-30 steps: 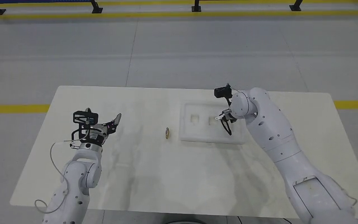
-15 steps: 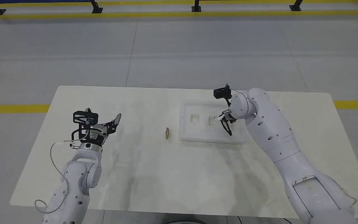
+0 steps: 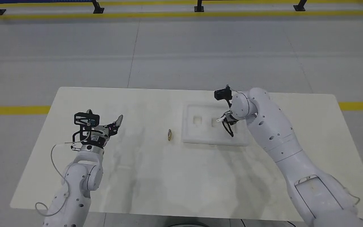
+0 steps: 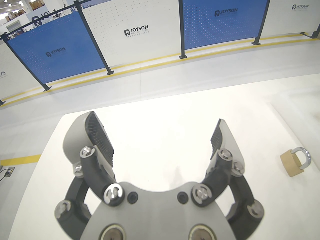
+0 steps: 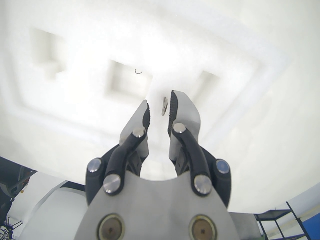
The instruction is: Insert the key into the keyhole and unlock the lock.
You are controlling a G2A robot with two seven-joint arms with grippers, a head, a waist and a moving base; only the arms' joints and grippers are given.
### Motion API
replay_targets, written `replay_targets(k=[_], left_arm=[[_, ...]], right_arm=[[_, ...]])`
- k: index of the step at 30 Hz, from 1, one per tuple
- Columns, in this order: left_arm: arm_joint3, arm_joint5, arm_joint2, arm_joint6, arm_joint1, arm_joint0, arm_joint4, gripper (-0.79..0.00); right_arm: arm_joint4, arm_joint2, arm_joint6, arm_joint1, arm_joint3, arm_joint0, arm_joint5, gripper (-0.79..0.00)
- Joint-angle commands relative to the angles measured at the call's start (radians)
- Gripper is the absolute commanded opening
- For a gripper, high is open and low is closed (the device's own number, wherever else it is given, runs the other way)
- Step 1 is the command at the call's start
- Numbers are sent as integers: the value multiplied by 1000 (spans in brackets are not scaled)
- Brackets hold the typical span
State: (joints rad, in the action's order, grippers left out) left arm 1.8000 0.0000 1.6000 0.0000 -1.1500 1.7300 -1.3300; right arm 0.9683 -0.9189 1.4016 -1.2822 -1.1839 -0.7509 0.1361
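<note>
Jaws of the right gripper (image 5: pixel 159 98) stand a little apart, straddling the key (image 5: pixel 164 106). The key stands on edge in the white foam tray (image 5: pixel 225 38), just beside one pad with a gap on the other side, so it looks not yet clamped. Over the last second this arm slid slightly across the tray toward the table's middle, lining up on the key. Judged step: pick-up. The jaws need closing before any lift.

Left gripper (image 4: pixel 156 119) is spread wide and holds nothing. It hasn't moved, over its own side of the table (image 3: pixel 130 170). Lock (image 4: pixel 291 162) lies on the table between left gripper and tray, well apart from both, also unmoved. Insertion not begun.
</note>
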Motion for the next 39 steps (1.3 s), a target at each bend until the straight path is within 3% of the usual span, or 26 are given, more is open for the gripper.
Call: replay_targets(k=[1,7,19,23,25,39], left_arm=[[0,0,0,0,0,0,0,0],[0,0,0,0,0,0,0,0],[0,0,0,0,0,0,0,0],[0,0,0,0,0,0,0,0],[0,0,0,0,0,0,0,0],[0,0,0,0,0,0,0,0]], right_arm=[[1,2,-1,-1,5,4,-3,-674],[-4,0,-7,-4,25,10,-8,-723],[-5,0,-16,-8,56,18,-23,-656],[-7,4,-18,-11,62,18,-29,-696],[-9,6,-19,-12,65,20,-31,-785],[12,12,-17,-18,68,38,-36,-785]])
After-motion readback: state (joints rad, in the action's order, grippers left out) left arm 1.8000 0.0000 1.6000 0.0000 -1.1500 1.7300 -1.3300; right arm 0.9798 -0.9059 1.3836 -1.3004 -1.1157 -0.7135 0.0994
